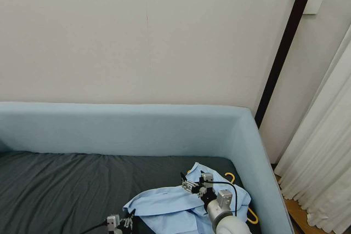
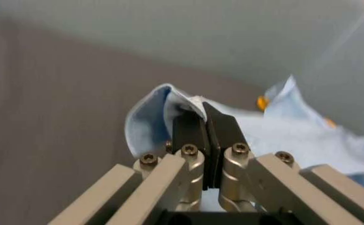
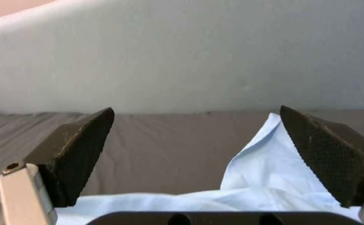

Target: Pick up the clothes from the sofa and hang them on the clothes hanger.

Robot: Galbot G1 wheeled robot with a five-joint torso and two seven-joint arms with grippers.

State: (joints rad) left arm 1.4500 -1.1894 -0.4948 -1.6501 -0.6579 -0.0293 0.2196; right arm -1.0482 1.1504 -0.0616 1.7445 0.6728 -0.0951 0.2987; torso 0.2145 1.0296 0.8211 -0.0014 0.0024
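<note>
Near the front of the dark sofa seat, the left tool has its pads together on a thin fold at the edge of a pale blue shirt. The right tool, pads wide apart and holding nothing, hangs just over the same garment, closer to the sofa's corner.

The pinch looks slight, taking only the rim of the cloth, so a lift from here could let the fold slide free. A one-sided pull could also drag the shirt off the yellow hanger lying under it. If the right tool comes together on loose cloth and not on the hanger, the load would likely sag and trail.

The shirt lies crumpled in a soft heap on the seat, with one flap standing up. It appears light and limp, and the hanger peeks out at its far edge.

Beyond the light blue backrest, the black rack stands well apart. A hanging sleeve could catch on the sofa's side on the way there.
</note>
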